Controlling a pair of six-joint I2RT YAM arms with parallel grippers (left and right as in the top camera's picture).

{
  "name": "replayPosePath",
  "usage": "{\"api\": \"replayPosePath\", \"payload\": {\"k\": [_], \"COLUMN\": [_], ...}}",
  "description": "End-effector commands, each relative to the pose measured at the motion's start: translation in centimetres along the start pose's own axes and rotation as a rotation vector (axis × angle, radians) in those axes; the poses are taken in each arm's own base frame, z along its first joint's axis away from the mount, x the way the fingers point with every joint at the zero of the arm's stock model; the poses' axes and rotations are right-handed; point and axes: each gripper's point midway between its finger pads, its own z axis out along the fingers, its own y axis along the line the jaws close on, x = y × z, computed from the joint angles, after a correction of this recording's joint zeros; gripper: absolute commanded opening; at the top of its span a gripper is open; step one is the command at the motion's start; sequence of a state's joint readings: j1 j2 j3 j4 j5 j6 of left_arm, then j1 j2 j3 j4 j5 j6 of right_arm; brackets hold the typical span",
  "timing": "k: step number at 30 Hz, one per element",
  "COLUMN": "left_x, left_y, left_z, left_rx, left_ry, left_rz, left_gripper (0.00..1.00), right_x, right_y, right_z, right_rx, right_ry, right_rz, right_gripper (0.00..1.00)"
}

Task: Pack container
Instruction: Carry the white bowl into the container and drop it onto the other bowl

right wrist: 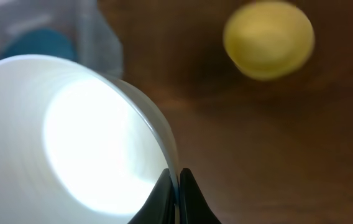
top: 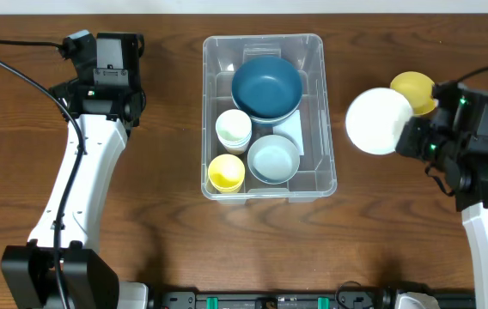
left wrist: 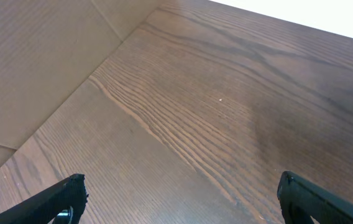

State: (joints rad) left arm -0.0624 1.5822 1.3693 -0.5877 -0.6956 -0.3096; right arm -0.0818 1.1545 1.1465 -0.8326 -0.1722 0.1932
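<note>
Fingers on the left [left wrist: 64, 196] stand wide apart in the left wrist view, one dark tip at each lower corner, with only bare wood grain of the worktop [left wrist: 214, 124] between them. From overhead, the left arm [top: 85, 163] runs up the left side of the frame, its wrist in the upper left, well apart from everything else. Near the middle, a little above centre, the container [top: 207, 120] rests on the worktop with its long side running top to bottom. Inside it a dark blue bowl [top: 266, 86] fills the upper part, a cream cup [top: 233, 129] stands at the left wall with a yellow cup [top: 226, 172] below it in the lower left corner, and a pale blue bowl [top: 273, 159] lies in the lower right. A white label [top: 291, 130] shows between the two bowls. Right of the container and apart from it is a white bowl [top: 379, 121], its open side turned toward the overhead camera. The right fingers [right wrist: 161, 199] are pinched narrowly on its rim, one inside and one outside. The bowl is held clear of the worktop. A yellow bowl [top: 413, 90] sits just to its upper right, blurred in the right wrist view.
</note>
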Motion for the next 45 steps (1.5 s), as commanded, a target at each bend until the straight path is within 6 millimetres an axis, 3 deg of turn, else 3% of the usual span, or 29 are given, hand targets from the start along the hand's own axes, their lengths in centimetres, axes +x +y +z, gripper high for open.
{"api": "replayPosePath", "payload": {"k": [1,5,14,25,34,35,38,45], "left_x": [-0.6,-0.6,-0.6,-0.6,-0.6,-0.6,-0.6,-0.6], "left_y": [0.8,0.8,0.8,0.8,0.8,0.8,0.8,0.8], "left_z": [-0.4,-0.4,-0.4,-0.4,-0.4,-0.4,-0.4,-0.4], "left_rx": [-0.020,-0.020,-0.020,-0.020,-0.020,-0.020,-0.020,-0.020], "left_ry": [-0.018,-0.018,-0.018,-0.018,-0.018,-0.018,-0.018,-0.018], "left_rz": [-0.007,-0.006,-0.006,-0.006,-0.006,-0.006,-0.007,-0.006], "left_gripper": [0.98,0.98,0.98,0.98,0.98,0.98,0.98,0.98], "right_x": [-1.4,-0.8,3.1,6.3,8.4,8.5,8.6,8.0], "right_y": [3.1,5.9,11.1,13.1,15.8,15.9,16.1,15.4], "right_z": [-1.5,-1.1,3.4,7.8,10.0,10.1,10.1,10.2], "right_rx": [-0.072,-0.125,-0.116,-0.077,-0.114,-0.117,-0.116,-0.090], "right_ry": [-0.052,-0.027,0.101,0.201,0.232,0.234,0.233,0.222], "right_rz": [-0.086,-0.161,-0.341,-0.430,-0.492,-0.497,-0.502,-0.489], "right_gripper": [0.01,0.01,0.01,0.01,0.02,0.08,0.50,0.59]}}
